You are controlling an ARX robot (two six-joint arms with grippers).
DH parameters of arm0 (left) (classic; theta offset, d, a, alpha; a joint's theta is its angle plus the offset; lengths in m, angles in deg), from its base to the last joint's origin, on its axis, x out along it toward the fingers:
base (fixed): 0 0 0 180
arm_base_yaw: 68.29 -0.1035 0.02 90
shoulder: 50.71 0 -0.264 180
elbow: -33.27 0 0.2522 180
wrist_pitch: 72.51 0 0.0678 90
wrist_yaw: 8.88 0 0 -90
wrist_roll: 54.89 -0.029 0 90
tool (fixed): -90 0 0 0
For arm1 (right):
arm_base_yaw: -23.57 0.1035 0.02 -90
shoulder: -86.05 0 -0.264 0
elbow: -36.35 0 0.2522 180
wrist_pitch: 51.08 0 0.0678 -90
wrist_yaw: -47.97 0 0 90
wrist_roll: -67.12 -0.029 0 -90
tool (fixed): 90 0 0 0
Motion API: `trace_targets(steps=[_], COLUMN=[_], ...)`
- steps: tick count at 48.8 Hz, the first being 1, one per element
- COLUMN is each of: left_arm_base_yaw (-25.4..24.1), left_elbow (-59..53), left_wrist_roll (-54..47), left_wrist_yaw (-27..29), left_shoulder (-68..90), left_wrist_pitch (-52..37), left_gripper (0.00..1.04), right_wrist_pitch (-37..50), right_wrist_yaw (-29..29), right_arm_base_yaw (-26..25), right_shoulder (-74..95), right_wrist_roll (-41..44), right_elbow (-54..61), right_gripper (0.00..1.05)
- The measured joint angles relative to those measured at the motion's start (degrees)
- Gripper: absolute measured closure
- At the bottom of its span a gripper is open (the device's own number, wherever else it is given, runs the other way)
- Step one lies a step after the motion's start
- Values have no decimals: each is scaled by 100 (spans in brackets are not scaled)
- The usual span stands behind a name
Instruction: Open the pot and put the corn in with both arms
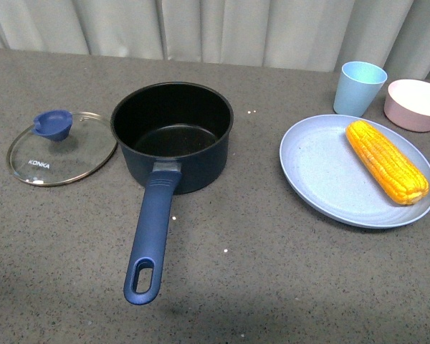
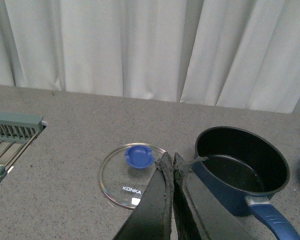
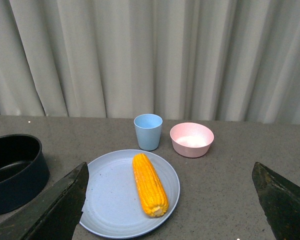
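Only the left wrist view catches a slatted rack (image 2: 10, 132) at the worktop's (image 2: 65, 200) edge. The left pincer (image 2: 171, 161) is clenched on nothing. The glass lid (image 2: 122, 176), reading KONKA, lies flat just beyond its tips, with the uncovered pot (image 2: 240, 170) beside it. There's bare worktop between pot and plate (image 3: 110, 200). The right pincer (image 3: 170, 167) is spread wide, released. The corn (image 3: 150, 184) lies ahead between its fingers, the cup (image 3: 148, 131) and pink bowl (image 3: 191, 139) beyond.
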Motion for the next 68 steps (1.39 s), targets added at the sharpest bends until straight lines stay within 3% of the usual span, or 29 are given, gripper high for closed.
trace_targets(steps=[26, 65, 68], left_arm_base_yaw=[0, 0, 0], left_elbow=[-4, -7, -4], left_wrist_roll=[0, 0, -2], left_wrist_yaw=[0, 0, -2], left_shoulder=[-1777, -3062, -3571], left_wrist_pitch=[1635, 2905, 3582], left_gripper=[101, 101, 101], right_wrist_pitch=[2, 0, 0], right_wrist_yaw=[0, 0, 0], right_arm_base_yaw=[0, 0, 0], right_shoulder=[0, 0, 0], right_wrist_roll=[0, 0, 0], right_elbow=[0, 0, 0], right_gripper=[9, 9, 9])
